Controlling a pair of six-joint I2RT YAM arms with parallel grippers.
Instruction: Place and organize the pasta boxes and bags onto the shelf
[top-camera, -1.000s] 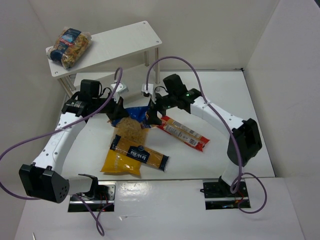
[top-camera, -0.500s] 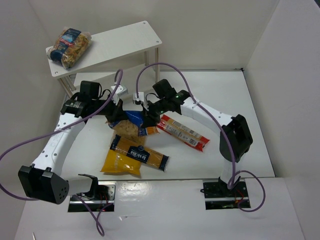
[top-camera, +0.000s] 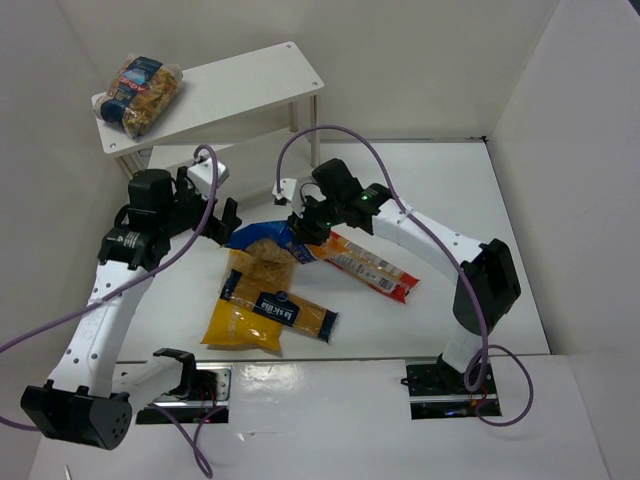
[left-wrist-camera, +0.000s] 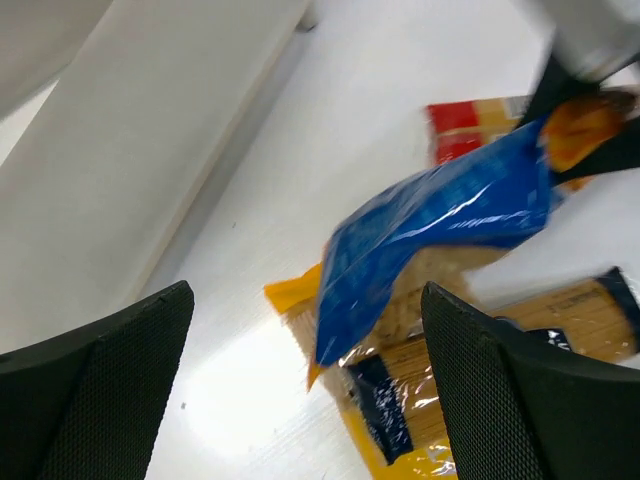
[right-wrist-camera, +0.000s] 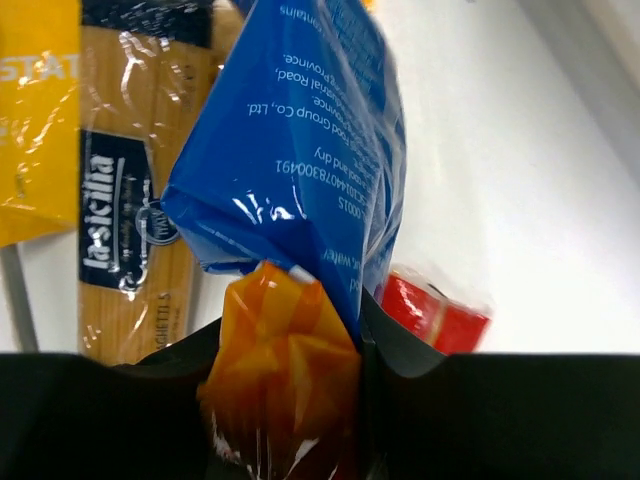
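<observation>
The blue bag (top-camera: 260, 238) (right-wrist-camera: 300, 150) hangs low over the table, and my right gripper (top-camera: 298, 228) (right-wrist-camera: 290, 380) is shut on its orange end. To its left my left gripper (top-camera: 215, 213) (left-wrist-camera: 305, 310) stands open and apart from the blue bag (left-wrist-camera: 440, 230). Under the bag lie the big yellow bag (top-camera: 232, 328) and, across it, the long yellow pack with a dark-blue label (top-camera: 285, 310) (right-wrist-camera: 125, 230). The long red-and-clear pack (top-camera: 370, 265) (right-wrist-camera: 440, 315) lies to the right. The clear spiral-pasta bag (top-camera: 140, 92) rests on the left end of the white shelf's (top-camera: 250, 85) top board.
White walls close in the table on the left, back and right. The shelf's silver legs (top-camera: 294, 120) stand just behind both grippers. Purple cables (top-camera: 340, 135) loop above the arms.
My left gripper has opened, let go of the blue bag and drawn back to the left. My right gripper has shut on the bag's orange end.
</observation>
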